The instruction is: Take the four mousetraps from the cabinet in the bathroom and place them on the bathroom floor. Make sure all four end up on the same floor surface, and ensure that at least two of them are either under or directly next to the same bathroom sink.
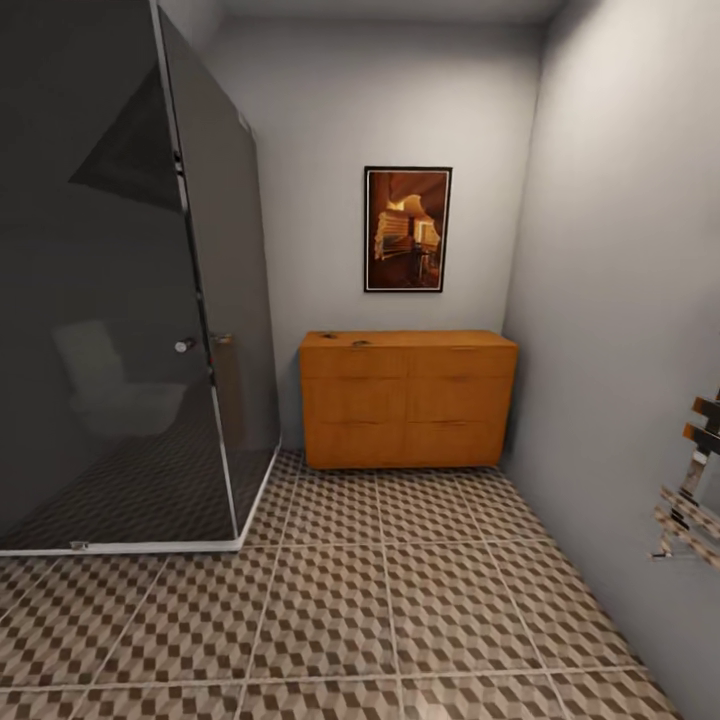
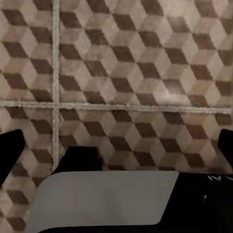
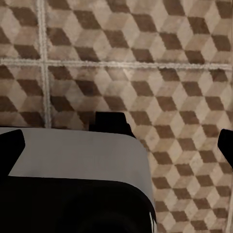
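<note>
Two small dark specks sit on the cabinet (image 1: 408, 398) top near its left end, probably mousetraps (image 1: 345, 340) (too small to be sure of, or to read a long axis). We face the cabinet straight ahead across the floor (image 1: 400, 610), against the far wall beside the glass shower (image 1: 130, 300). Both wrist cameras look down at tiles. The left tool (image 2: 116, 150) and right tool (image 3: 116, 145) each show dark fingertips at the frame edges, spread wide and empty. Neither arm seems nearer; we must drive forward first.
</note>
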You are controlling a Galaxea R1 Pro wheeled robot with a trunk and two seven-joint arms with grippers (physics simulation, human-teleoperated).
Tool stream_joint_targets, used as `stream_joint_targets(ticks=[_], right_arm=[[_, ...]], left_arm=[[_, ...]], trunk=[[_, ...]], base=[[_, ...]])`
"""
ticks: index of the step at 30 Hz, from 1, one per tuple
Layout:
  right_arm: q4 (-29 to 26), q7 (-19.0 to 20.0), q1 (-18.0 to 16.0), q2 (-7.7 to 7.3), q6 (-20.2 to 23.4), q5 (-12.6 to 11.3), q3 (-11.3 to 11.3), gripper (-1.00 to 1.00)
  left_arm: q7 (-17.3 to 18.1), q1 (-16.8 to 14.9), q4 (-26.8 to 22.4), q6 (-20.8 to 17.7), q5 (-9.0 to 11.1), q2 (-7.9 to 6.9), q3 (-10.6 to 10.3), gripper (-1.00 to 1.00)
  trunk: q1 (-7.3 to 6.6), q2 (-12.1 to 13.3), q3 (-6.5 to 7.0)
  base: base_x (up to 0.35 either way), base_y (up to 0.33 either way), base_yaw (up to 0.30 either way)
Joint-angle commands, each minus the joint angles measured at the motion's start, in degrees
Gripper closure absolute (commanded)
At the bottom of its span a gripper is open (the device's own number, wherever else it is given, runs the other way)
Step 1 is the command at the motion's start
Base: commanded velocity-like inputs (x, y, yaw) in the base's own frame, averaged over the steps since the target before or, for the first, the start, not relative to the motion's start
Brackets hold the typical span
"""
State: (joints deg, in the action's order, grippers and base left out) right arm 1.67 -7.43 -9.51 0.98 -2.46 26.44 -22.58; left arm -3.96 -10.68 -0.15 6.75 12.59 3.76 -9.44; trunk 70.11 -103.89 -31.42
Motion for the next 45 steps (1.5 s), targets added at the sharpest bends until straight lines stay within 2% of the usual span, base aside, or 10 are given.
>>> stream_joint_targets(ticks=[1, 45], right_arm=[[0.18, -0.31, -0.07, -0.01, -0.26, 0.55, -0.5, -1.0], [0.18, -0.31, -0.07, -0.03, -0.27, 0.51, -0.47, -1.0]], left_arm=[[-0.17, -0.04, 0.05, 0.19, 0.5, 0.02, -0.5, -1.0], [-0.17, -0.04, 0.05, 0.26, 0.5, 0.02, -0.52, -1.0]], trunk=[[0.03, -0.03, -0.06], [0.03, -0.03, -0.06]], base=[[0.323, 0.0, 0.0], [0.323, 0.0, 0.0]])
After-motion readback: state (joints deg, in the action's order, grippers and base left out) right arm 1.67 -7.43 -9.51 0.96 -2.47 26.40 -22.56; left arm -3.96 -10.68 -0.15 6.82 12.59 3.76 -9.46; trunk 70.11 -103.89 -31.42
